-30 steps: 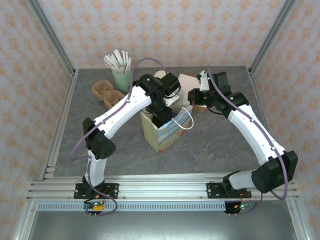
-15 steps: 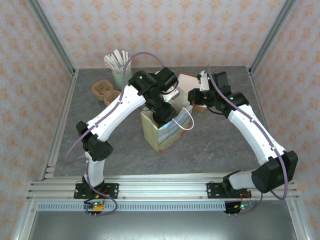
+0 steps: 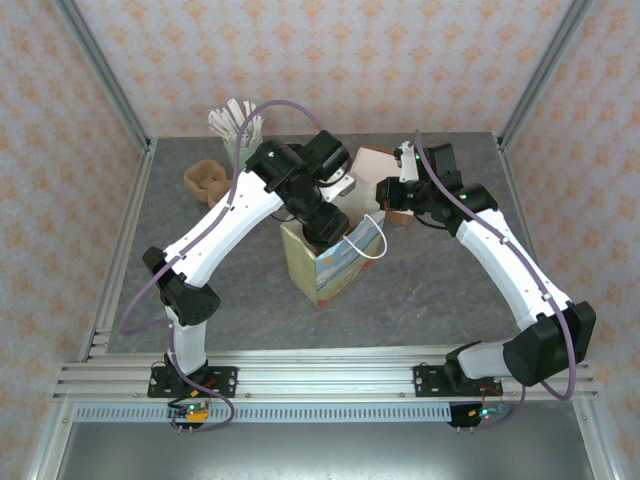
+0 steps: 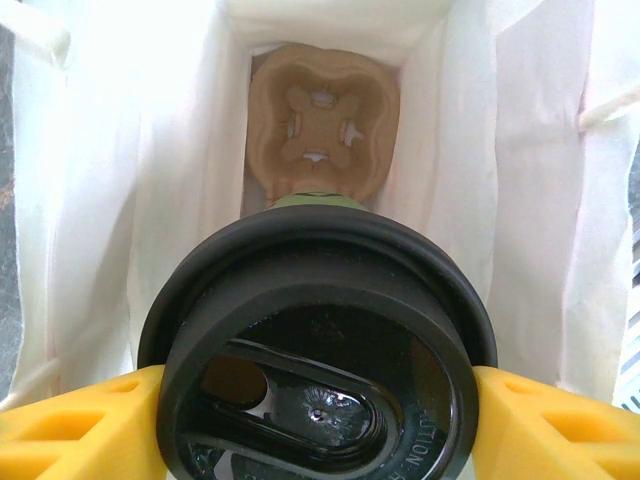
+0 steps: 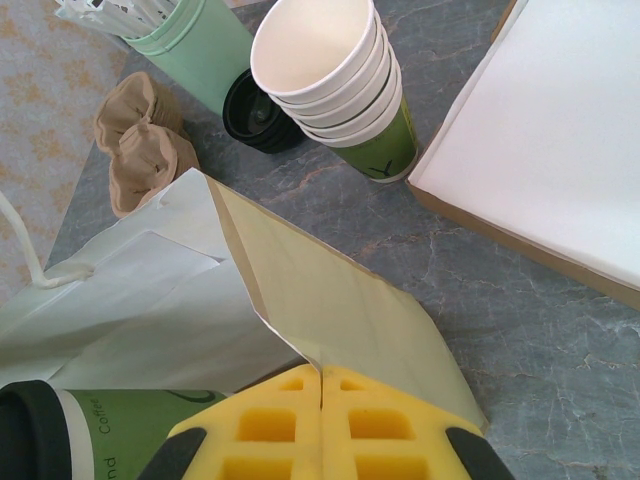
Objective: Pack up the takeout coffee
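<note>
Elbow of the left arm shifted leftward.
Over the bag mouth, left gripper jaws clamp takeout coffee; right gripper jaws pinch bag rim.

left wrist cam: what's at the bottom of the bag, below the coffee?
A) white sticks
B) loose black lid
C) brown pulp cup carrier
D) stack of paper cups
C: below the lidded takeout coffee, a brown moulded pulp cup carrier lies on the floor of the white paper bag.

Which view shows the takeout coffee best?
Left wrist: straight down on the takeout coffee lid, held over the open paper bag. Right wrist catches its green side, bottom left. In top external the left arm hides it.
</note>
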